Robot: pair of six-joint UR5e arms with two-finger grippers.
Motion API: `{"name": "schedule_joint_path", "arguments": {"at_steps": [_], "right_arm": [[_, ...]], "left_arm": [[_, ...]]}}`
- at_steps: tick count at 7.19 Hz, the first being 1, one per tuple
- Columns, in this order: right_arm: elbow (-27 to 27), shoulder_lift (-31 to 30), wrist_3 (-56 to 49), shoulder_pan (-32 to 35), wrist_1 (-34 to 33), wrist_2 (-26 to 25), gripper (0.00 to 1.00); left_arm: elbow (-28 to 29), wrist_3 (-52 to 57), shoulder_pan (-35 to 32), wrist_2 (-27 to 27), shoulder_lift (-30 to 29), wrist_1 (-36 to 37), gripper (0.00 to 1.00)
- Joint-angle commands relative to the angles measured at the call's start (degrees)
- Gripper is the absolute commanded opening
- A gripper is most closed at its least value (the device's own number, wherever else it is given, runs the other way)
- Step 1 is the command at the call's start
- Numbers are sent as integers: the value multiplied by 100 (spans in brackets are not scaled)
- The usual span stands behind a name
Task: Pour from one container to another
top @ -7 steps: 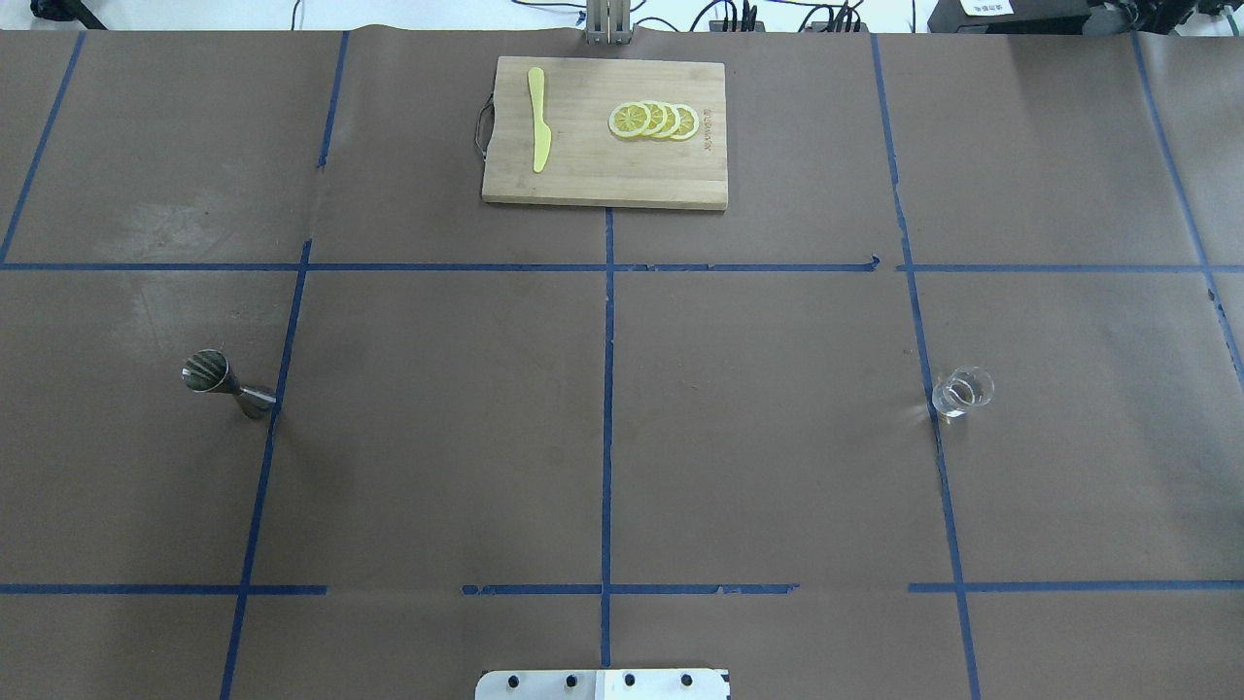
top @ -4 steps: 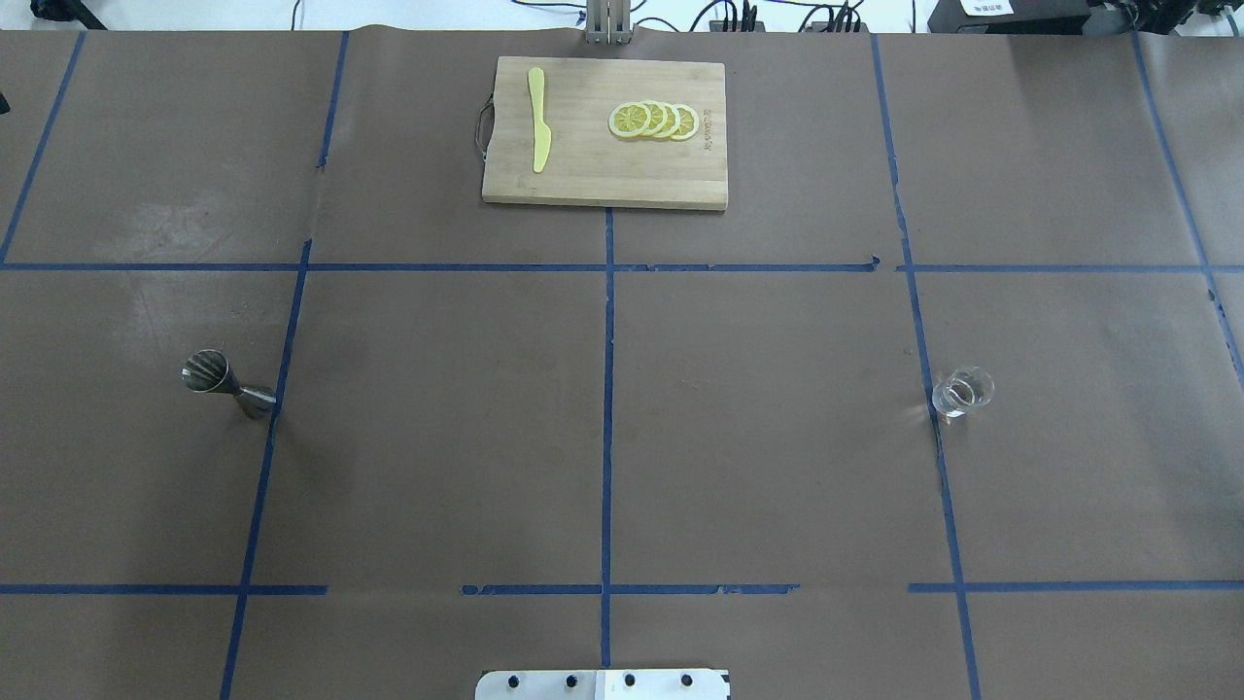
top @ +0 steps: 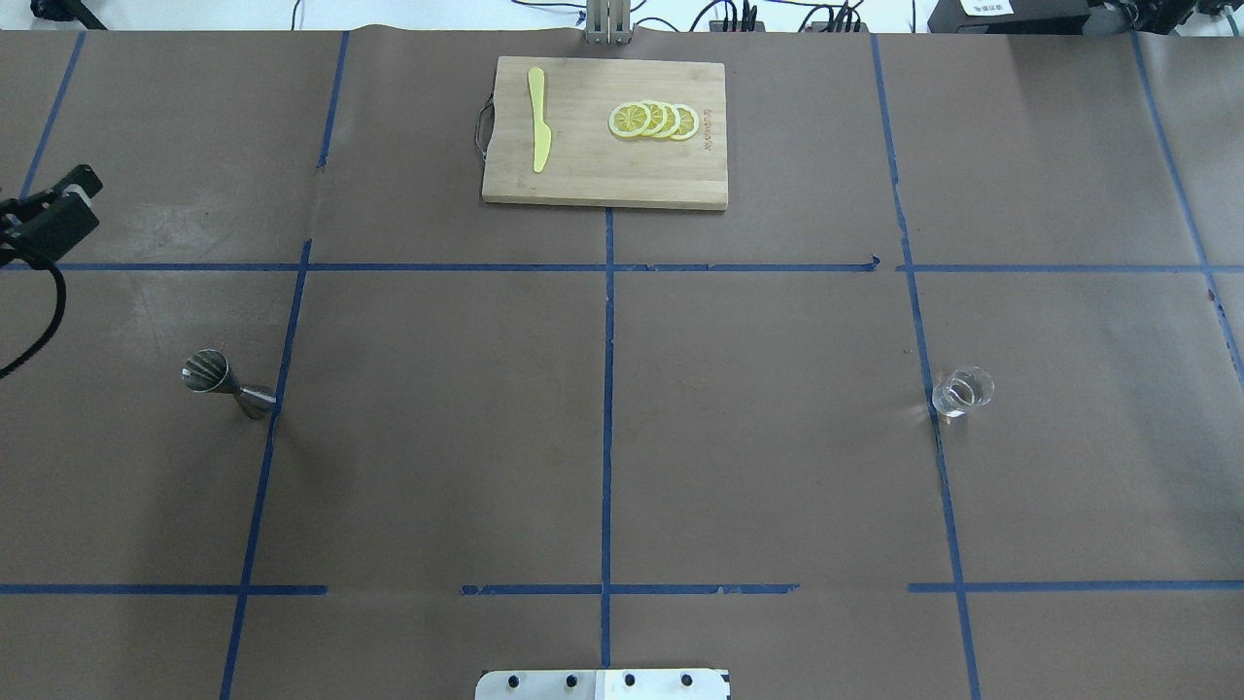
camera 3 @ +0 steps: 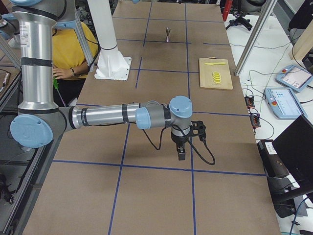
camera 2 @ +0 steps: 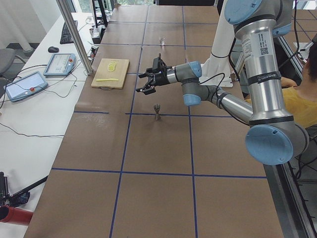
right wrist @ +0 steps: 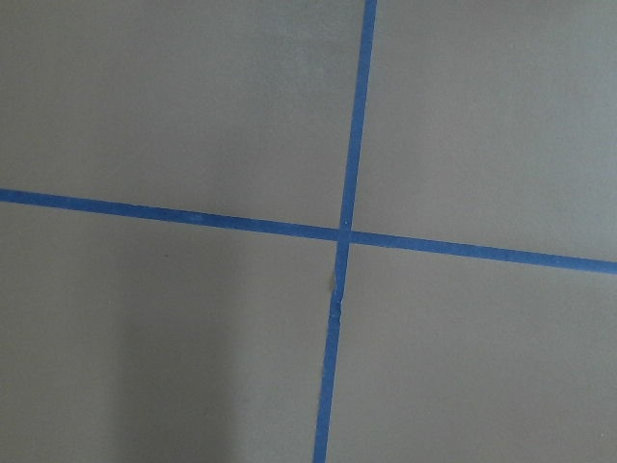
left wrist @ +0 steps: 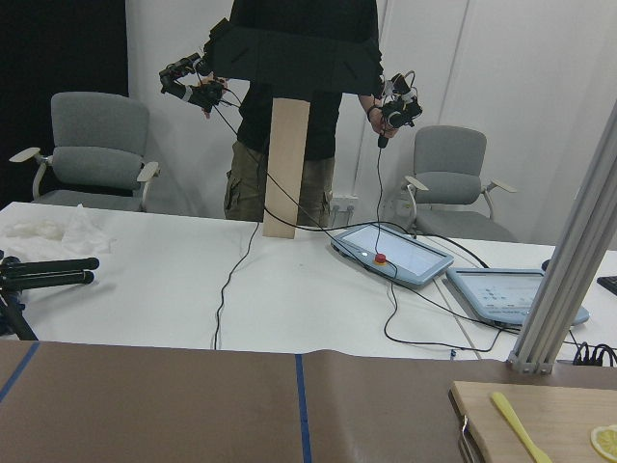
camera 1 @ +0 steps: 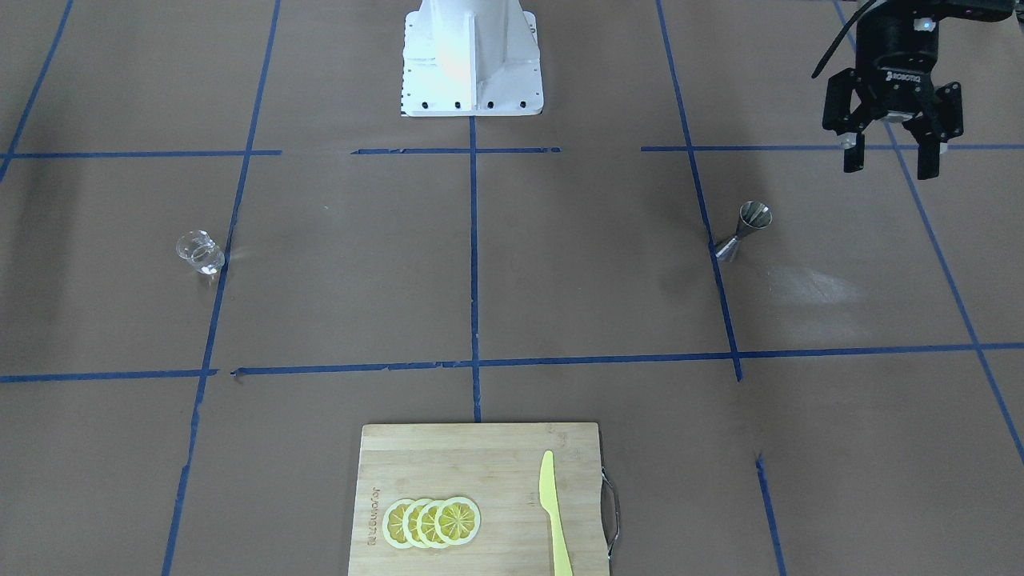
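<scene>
The overhead camera looks forward and down on the counter [top: 777,467] from behind the robot, and the front-facing one looks steeply down from the far side, so both share the jigger [top: 225,386], glass cup [top: 962,392] and cutting board [top: 603,136], mirrored. The side cameras look along the counter from its left and right ends. The left wrist camera faces level past the far edge, while the right wrist camera looks straight down, close on a tape cross [right wrist: 342,234].

We see brown paper [top: 777,437] gridded with blue tape [top: 607,389].
Yellow knife [top: 537,119] and lemon slices [top: 653,120]; silver jigger [top: 225,384]; clear cup [top: 962,391].
</scene>
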Motion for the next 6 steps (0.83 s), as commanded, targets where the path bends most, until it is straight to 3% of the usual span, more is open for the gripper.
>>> {"name": "schedule_joint_path", "arguments": {"at_steps": [1,3,6], "right_arm": [[16,7,9,0,0,8,100],[16,7,9,0,0,8,100],[25,15,9,9,0,8,100]], "left_arm": [[505,-366,751,1057,3,-24,100],[778,-410,1338,1663,-67,-207,100],[1752,-402,2017,2447,-487,-682,100]]}}
